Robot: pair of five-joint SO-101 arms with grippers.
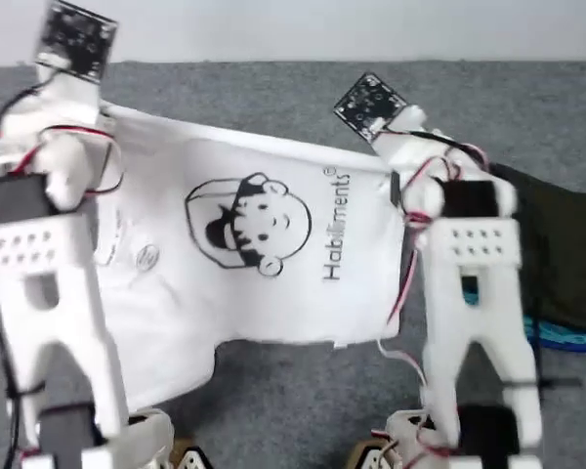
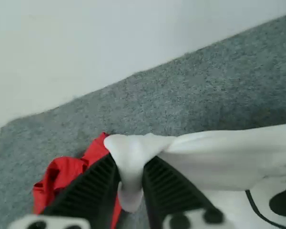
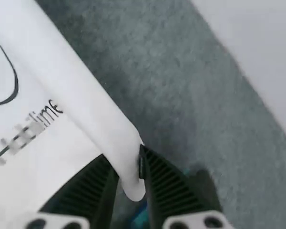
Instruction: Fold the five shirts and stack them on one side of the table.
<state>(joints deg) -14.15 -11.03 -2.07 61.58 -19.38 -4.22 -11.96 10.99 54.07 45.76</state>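
— What is the cloth like?

— The white shirt (image 1: 273,303) is thin, soft knit, printed in black line with a round cartoon face and a row of lettering beside it. It lies sideways across the table (image 1: 273,88), which has a coarse grey nap like felt. The shirt's far edge runs in a straight line from the left arm (image 1: 49,244) to the right arm (image 1: 474,244). Its near part sags in loose folds.

— And the arms themselves?

— They are blocky white plastic with thin red and white wires. Their jaws are black, with ribbed inner faces.

— How do the jaws stand to the shirt?

— The left jaws are pinched on a far corner of it. The cloth is gathered into a small rounded knob between the ribs and pulls away from there in taut creases. The right jaws are clamped on the opposite far corner, where the edge is rolled into a smooth tube whose tip pokes out between them.

— Is any other cloth about?

— A red shirt (image 2: 57,179) lies crumpled on the table just past the left jaws, near the pale wall (image 2: 86,38). A dark shirt (image 1: 557,234) lies in a flat heap beside the right arm, at the table's right side.
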